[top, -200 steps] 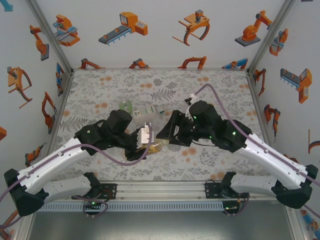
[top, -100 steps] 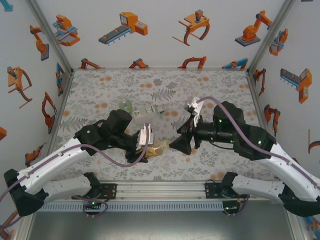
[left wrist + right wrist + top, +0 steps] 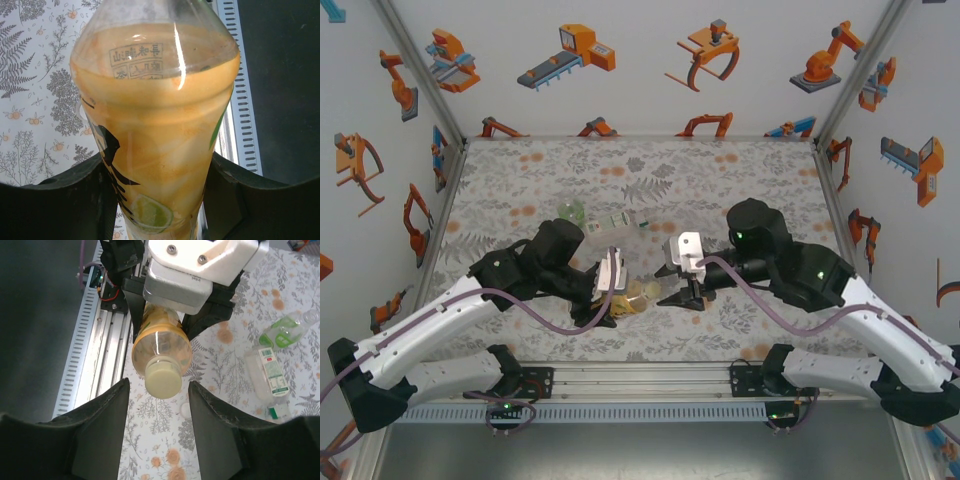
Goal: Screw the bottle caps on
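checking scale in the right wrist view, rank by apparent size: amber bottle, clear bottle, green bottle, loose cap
1. amber bottle, nearest the camera
2. clear bottle and green bottle, too alike to split
3. loose cap

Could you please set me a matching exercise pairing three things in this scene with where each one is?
Things:
1. amber bottle
2. pale cap
3. clear bottle

Places:
A. lying on the table
B. clamped in the left pincer, off the table
C. on the amber bottle's neck, between the fingers of the open right pincer

Pairs: 1-B, 2-C, 3-A.
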